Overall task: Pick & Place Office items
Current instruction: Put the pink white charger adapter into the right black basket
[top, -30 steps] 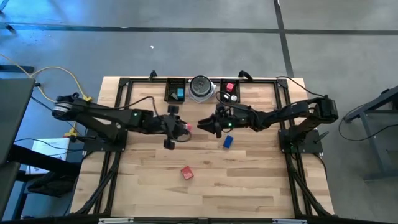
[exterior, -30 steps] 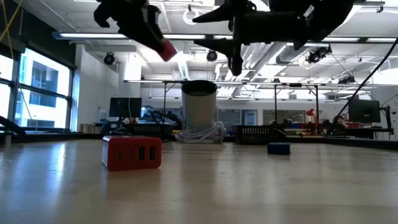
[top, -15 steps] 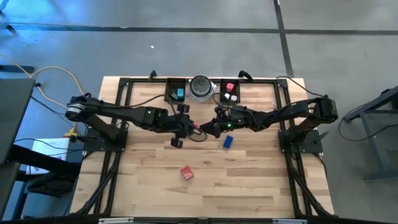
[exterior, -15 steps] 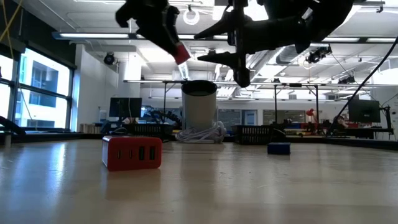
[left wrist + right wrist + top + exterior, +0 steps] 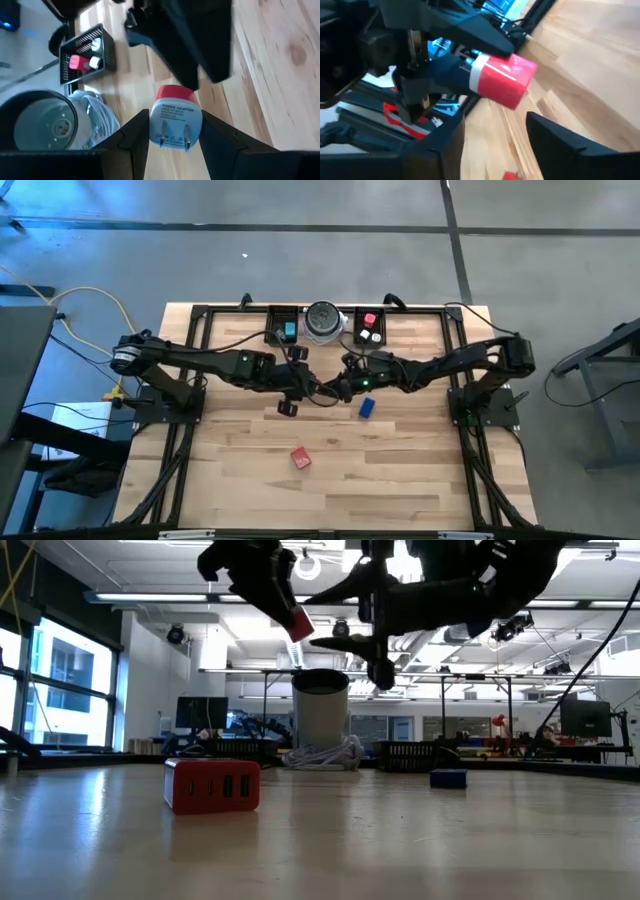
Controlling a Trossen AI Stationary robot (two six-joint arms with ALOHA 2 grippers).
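The red and white plug adapter (image 5: 175, 121), a small block with 2 metal prongs on its white end, is held above the middle of the table between the left gripper's (image 5: 300, 383) 2 dark fingers (image 5: 134, 137), which close on its white part. Its red end points toward the right gripper (image 5: 331, 388), whose 2 fingers (image 5: 555, 137) stand apart on either side of that red end; whether they touch it I cannot tell. In the low view the adapter (image 5: 298, 625) hangs high over the wooden table (image 5: 400, 470), with both arms meeting around it.

On the table lie a red rectangular charger block (image 5: 300, 457) near the front and a small blue block (image 5: 367, 407) just right of centre. At the far edge stand 2 black trays: the left tray (image 5: 272, 330) holds a teal piece (image 5: 290, 331), the right tray (image 5: 378, 325) a red piece (image 5: 369, 320) and 2 white pieces (image 5: 373, 335). Between them sits a tall round white container (image 5: 322, 320).
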